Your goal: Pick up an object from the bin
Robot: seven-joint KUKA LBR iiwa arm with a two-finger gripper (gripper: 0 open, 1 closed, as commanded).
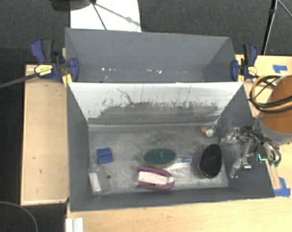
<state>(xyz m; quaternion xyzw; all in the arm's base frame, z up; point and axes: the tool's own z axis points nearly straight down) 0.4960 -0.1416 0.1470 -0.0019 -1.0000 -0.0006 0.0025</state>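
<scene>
In the camera view, the gripper (pixel 234 153) is hanging by the right wall of the grey metal bin (pixel 136 124), its two fingers standing apart with nothing between them. Just to its left, a black glossy oval object (pixel 210 161) is lying at the right end of the floor. It is looking rigid, light and probably slippery, so closing across its narrow width seems safest.
</scene>
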